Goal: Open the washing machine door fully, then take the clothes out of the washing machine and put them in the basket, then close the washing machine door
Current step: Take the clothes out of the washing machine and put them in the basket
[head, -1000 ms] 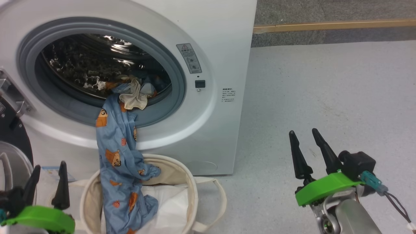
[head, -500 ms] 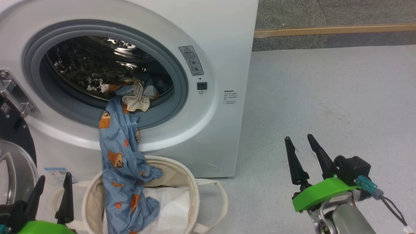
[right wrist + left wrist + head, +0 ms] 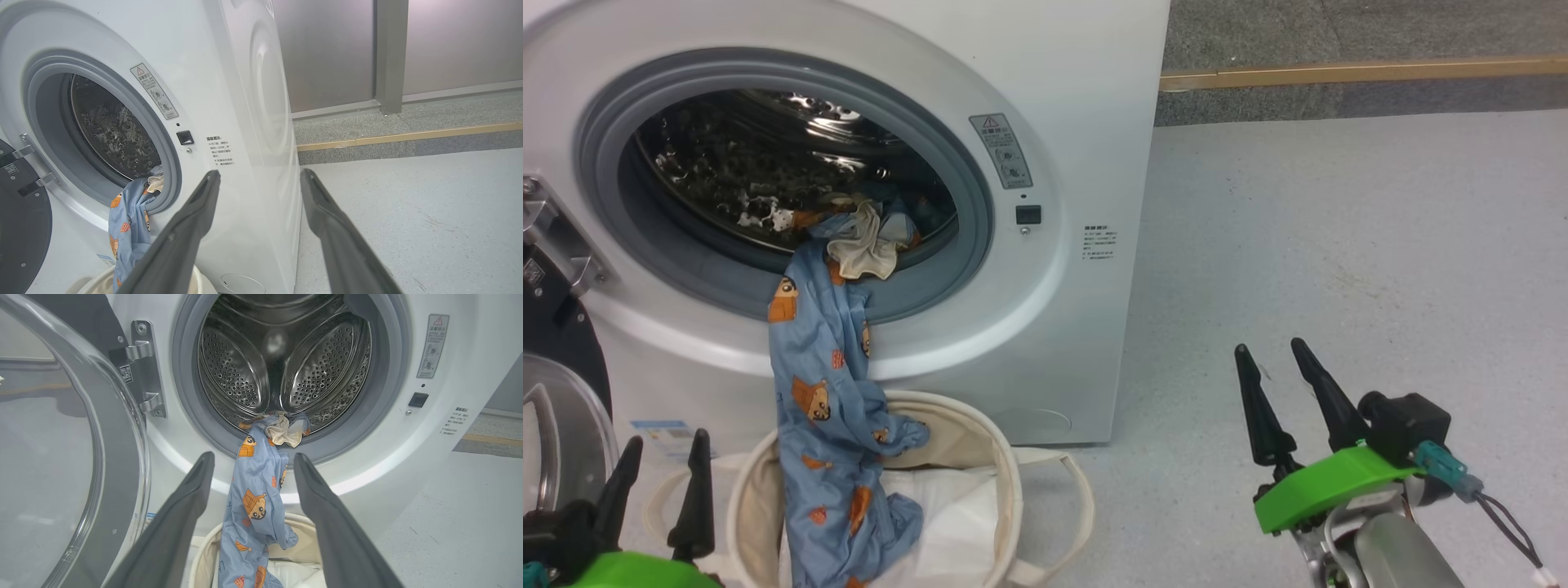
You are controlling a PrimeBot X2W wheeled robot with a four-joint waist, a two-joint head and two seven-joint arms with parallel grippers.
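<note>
**White box-shaped washing machine (image 3: pixel 1078 163), door open, laundry half out.**
Soft light-blue printed clothes (image 3: pixel 825 392) trail from the perforated steel drum (image 3: pixel 229 367) over the grey rubber ring (image 3: pixel 968 171). Their lower end lies in the round cream canvas basket (image 3: pixel 956 441) below. The glass-domed door (image 3: pixel 122 477) stands swung aside. The left gripper (image 3: pixel 667 438) and right gripper (image 3: pixel 1269 346) are both spread apart, grasping nothing.

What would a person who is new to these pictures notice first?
The eye falls first on the clothes, a light-blue garment with orange figures that hangs from the mouth of the white washing machine down into the cream basket below it. Next comes the washing machine door, open at the left, and the left tool and right tool, both open and empty, low in the head view.
</note>
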